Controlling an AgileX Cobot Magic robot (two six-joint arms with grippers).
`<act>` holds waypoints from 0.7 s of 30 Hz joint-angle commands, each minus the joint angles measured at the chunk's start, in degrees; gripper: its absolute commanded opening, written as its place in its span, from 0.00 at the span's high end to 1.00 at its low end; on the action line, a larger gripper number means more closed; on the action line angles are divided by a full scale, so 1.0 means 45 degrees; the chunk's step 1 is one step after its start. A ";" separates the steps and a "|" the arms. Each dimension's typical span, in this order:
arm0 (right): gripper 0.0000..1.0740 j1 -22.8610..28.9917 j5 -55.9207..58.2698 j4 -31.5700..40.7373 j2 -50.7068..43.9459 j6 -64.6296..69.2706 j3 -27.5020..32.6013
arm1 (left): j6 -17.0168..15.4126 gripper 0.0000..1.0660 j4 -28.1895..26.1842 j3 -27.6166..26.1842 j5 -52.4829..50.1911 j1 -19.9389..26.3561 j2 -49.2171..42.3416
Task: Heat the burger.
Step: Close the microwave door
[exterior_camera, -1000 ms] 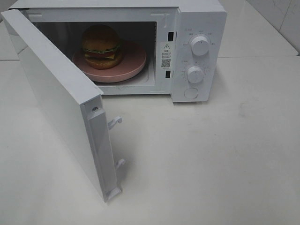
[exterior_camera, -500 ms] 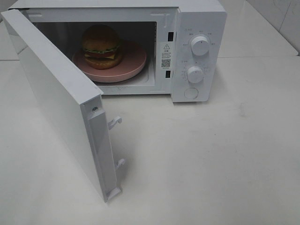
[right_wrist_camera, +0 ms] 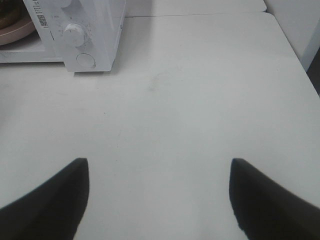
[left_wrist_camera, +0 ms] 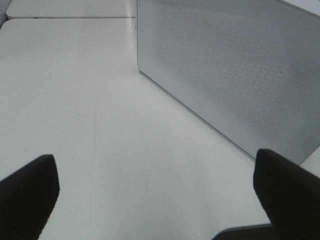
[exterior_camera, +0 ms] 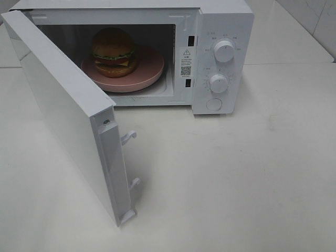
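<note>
Nearest the rig, the left gripper (left_wrist_camera: 157, 197) and the right gripper (right_wrist_camera: 157, 200) each stand with jaws spread wide and nothing between them, over the white table (exterior_camera: 252, 173). Beyond them, the door (exterior_camera: 63, 110) of the microwave (exterior_camera: 223, 31) stands swung open. Inside the cavity, the burger (exterior_camera: 114, 51) sits upright on a pink plate (exterior_camera: 149, 71).

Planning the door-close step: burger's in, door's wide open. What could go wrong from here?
1. The door stands wide open, the open left gripper beside its outer face; an off-line push could slide the microwave rather than swing it shut.
2. The pink plate under the burger reaches near the cavity's front; the door may catch its rim.
3. The upper knob and lower knob sit close; the right gripper could turn the wrong one.
</note>
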 commanded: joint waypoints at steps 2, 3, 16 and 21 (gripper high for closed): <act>0.29 -0.0038 -0.0140 -0.0051 -0.0357 0.0038 0.0051 | -0.0064 0.08 -0.0025 -0.0013 -0.0166 -0.0051 -0.0166; 0.29 -0.0038 -0.0140 -0.0051 -0.0357 0.0038 0.0051 | -0.0064 0.08 -0.0025 -0.0013 -0.0166 -0.0051 -0.0166; 0.29 -0.0038 -0.0140 -0.0051 -0.0357 0.0038 0.0051 | -0.0064 0.08 -0.0025 -0.0013 -0.0166 -0.0051 -0.0166; 0.29 -0.0038 -0.0140 -0.0051 -0.0357 0.0038 0.0051 | -0.0064 0.08 -0.0025 -0.0013 -0.0166 -0.0051 -0.0166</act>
